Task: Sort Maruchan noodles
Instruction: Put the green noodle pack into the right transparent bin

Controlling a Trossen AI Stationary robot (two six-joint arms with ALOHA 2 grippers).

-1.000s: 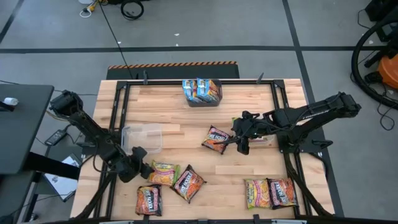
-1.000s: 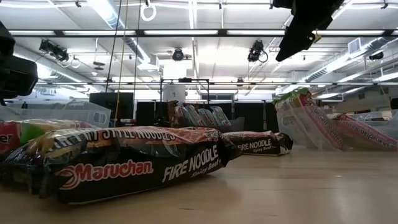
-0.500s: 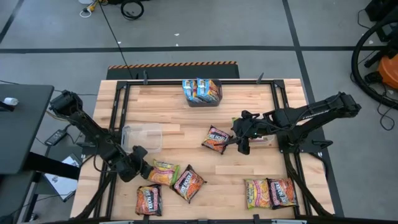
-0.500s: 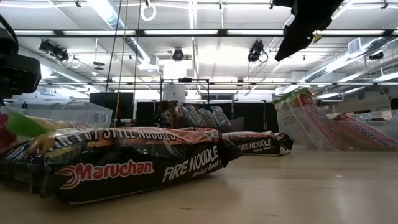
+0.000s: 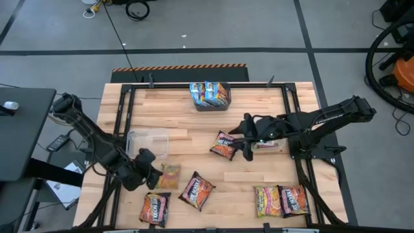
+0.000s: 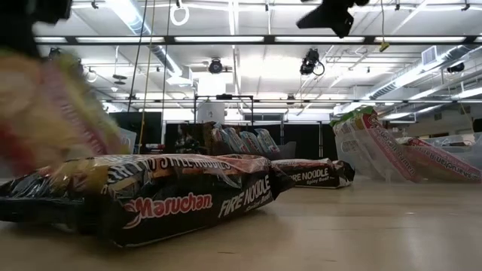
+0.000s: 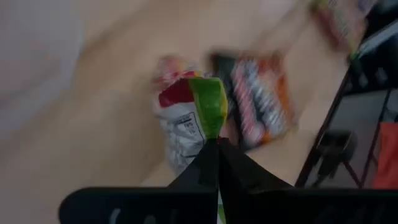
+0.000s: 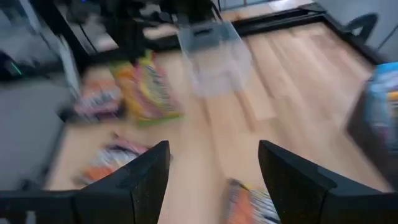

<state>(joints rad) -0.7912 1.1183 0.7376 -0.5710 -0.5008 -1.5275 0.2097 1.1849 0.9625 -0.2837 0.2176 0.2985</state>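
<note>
Left gripper (image 5: 154,176) clamped on green-labelled noodle packet (image 7: 194,118); right gripper (image 5: 240,139), fingers apart, above maroon packet (image 5: 224,145).

Open wood on the surface (image 5: 194,116) runs as a broad band between the dark bin (image 5: 210,96) at the far edge and the clear tub (image 5: 149,142) near the left side; a claw could pass there unobstructed; the stretch between the middle dark packet (image 5: 225,145) and the near-right pair of packets (image 5: 281,200) is also bare. Near-left corner is crowded: left claw (image 5: 154,176) pinched on a green-labelled packet (image 7: 189,118), with two dark packets (image 5: 196,191) and (image 5: 154,208) close beside it; right claw (image 5: 244,136), fingers spread, sits at the middle packet, its arm (image 5: 310,120) barring the right side.
</note>
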